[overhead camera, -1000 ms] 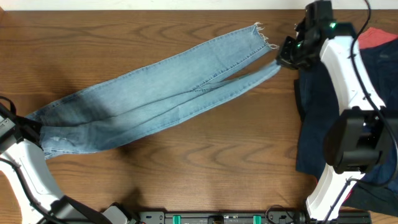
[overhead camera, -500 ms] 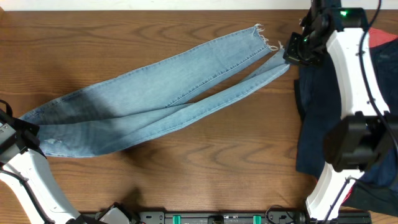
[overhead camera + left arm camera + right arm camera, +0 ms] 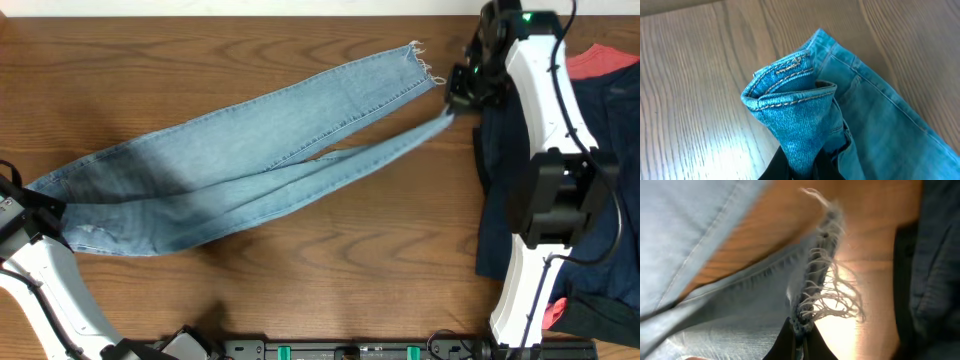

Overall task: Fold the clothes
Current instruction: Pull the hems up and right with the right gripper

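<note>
1. The jeans (image 3: 250, 160) stretched across the table (image 3: 330, 280) from its left edge toward its far right corner, with the legs splayed apart. A harder pull could, I judged, slip the thin frayed hem (image 3: 820, 280) free.
2. A dark clothes pile (image 3: 510, 200) lay at the right edge and might snag that hem.
3. The right gripper (image 3: 457, 100) was pinched tight on one leg's hem. The left gripper (image 3: 50, 212) was clamped on the waistband (image 3: 790, 95).

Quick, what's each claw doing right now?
The left gripper: shut on the jeans, at the waist end.
The right gripper: shut on their frayed hem.
</note>
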Robot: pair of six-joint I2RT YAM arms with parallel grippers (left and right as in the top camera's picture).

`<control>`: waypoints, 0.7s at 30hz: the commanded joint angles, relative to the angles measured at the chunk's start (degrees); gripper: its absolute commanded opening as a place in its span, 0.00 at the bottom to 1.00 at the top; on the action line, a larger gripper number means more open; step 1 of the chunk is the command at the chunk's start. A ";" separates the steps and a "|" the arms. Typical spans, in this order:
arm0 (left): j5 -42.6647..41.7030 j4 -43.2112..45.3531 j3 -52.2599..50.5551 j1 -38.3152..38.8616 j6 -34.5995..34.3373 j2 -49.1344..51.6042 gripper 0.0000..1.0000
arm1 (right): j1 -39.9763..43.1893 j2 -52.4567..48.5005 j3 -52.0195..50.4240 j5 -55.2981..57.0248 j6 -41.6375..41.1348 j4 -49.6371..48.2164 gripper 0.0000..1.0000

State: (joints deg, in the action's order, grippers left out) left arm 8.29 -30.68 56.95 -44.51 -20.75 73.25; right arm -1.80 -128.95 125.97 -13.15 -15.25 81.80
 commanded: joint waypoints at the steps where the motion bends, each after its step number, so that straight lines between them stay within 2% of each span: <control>1: -1.84 -1.60 2.67 -0.20 0.17 -0.83 0.06 | -2.58 3.69 10.19 3.32 3.76 2.05 0.02; 4: -1.73 -3.17 3.87 -0.20 0.57 -1.38 0.06 | -4.33 3.69 16.28 7.74 2.75 2.47 0.02; 8: -1.64 -4.13 4.17 -0.20 0.57 -1.90 0.06 | -5.81 3.45 16.85 8.72 -0.46 -0.11 0.01; 16: -1.66 -4.92 4.17 -0.20 0.55 -1.90 0.06 | -6.73 2.27 6.91 8.68 -2.80 -16.48 0.01; 19: -1.51 -5.09 4.17 -0.22 0.59 -1.90 0.06 | -6.56 2.27 3.69 9.07 -6.91 -17.11 0.01; 21: -0.55 -5.38 4.17 -0.20 0.59 -1.90 0.06 | -6.12 2.29 3.06 11.06 -9.29 -13.64 0.01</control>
State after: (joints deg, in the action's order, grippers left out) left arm 6.42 -35.90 58.98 -44.51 -20.73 72.49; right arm -8.29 -126.43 130.10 -5.10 -19.44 65.98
